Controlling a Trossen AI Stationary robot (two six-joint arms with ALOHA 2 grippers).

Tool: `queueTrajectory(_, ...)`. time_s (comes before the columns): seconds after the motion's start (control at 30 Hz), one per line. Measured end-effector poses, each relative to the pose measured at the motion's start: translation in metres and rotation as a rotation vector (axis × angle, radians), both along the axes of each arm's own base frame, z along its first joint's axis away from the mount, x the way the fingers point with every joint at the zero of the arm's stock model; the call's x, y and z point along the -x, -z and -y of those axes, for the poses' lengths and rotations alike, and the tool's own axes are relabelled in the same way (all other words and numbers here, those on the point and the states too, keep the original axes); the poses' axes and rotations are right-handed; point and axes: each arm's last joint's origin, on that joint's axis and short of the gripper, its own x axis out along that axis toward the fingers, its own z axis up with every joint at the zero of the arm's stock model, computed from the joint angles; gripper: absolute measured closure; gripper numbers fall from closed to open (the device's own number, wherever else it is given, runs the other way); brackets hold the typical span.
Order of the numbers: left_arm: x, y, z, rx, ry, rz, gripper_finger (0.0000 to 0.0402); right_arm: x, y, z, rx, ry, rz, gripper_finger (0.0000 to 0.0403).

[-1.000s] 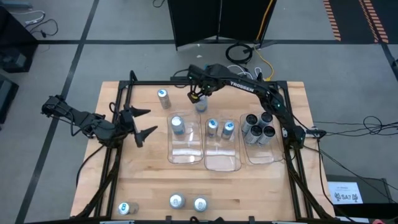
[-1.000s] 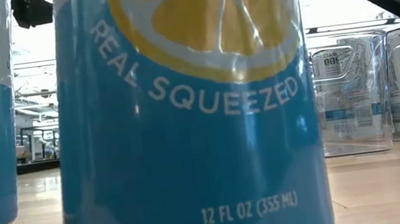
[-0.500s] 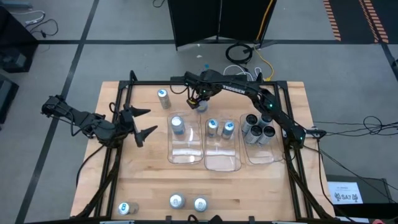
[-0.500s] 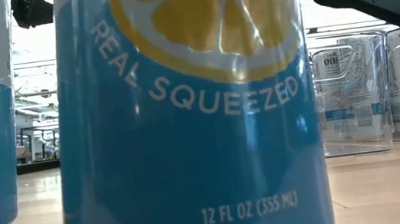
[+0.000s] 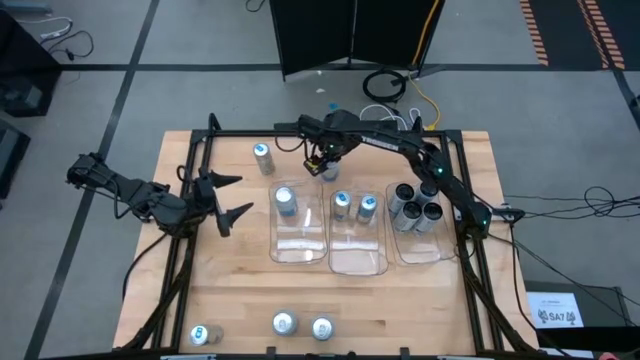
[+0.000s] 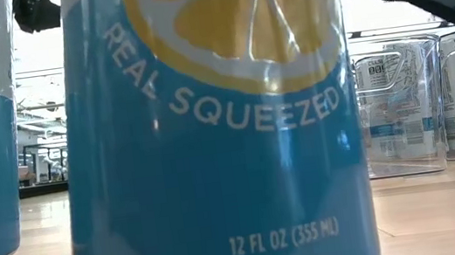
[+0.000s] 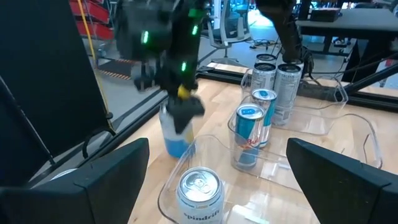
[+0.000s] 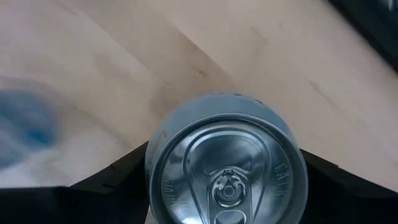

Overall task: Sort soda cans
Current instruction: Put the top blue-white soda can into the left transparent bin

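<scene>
While the right gripper (image 5: pixel 323 160) holds its fingers closed around a can (image 8: pixel 227 165) at top middle, smooth round sides look slippery; squeeze the middle.

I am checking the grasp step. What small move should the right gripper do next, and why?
Probably lift the can: the right gripper is closed on it, one finger on each side. The left gripper waits open.

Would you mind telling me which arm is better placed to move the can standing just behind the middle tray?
The right arm. Its pincer is directly over that can, a finger on each side. The left pincer waits, open, at the table's left side, away from it.
</scene>
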Motion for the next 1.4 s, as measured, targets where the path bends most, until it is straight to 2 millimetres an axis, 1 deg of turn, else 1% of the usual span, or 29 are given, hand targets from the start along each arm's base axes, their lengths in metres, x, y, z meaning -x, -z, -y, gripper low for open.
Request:
queueTrajectory(0.07, 0.0, 0.001, 0.0, -0.006, 0.0, -0.012, 0.0013, 0.005, -0.023, -0.005, 0.022, -0.006, 0.057, 0.0127)
queueTrajectory(0.17, 0.001, 0.002, 0.0, -0.011, 0.0, -0.022, 0.0013, 0.018, -0.061, -0.016, 0.054, -0.015, 0.133, 0.0127)
queueTrajectory(0.27, 0.001, 0.003, 0.0, -0.013, -0.001, -0.029, 0.0013, 0.026, -0.089, -0.031, 0.096, -0.038, 0.202, 0.0126)
queueTrajectory(0.4, 0.001, 0.003, -0.001, -0.021, -0.017, -0.031, 0.0013, 0.032, -0.114, -0.063, 0.138, -0.105, 0.248, 0.0126)
queueTrajectory(0.5, 0.002, 0.003, -0.002, -0.031, -0.041, -0.031, 0.0013, 0.029, -0.121, -0.09, 0.146, -0.201, 0.264, 0.0124)
queueTrajectory(0.63, 0.002, 0.003, -0.002, -0.055, -0.057, -0.036, 0.0013, 0.018, -0.117, -0.12, 0.159, -0.339, 0.267, 0.0124)
queueTrajectory(0.7, 0.002, 0.003, -0.002, -0.062, -0.06, -0.038, 0.0013, 0.016, -0.115, -0.129, 0.155, -0.385, 0.258, 0.0123)
queueTrajectory(0.77, 0.002, 0.003, -0.002, -0.063, -0.063, -0.037, 0.0013, 0.01, -0.108, -0.133, 0.151, -0.401, 0.244, 0.0123)
queueTrajectory(0.97, 0.002, 0.003, -0.002, -0.062, -0.063, -0.037, 0.0013, -0.017, -0.064, -0.132, 0.094, -0.438, 0.182, 0.0122)
queueTrajectory(1.13, 0.002, 0.003, -0.002, -0.061, -0.062, -0.036, 0.0013, -0.032, -0.033, -0.13, 0.081, -0.463, 0.126, 0.0122)
queueTrajectory(1.4, 0.002, 0.003, -0.002, -0.059, -0.059, -0.036, 0.0013, -0.046, -0.003, -0.119, 0.091, -0.492, 0.098, 0.0122)
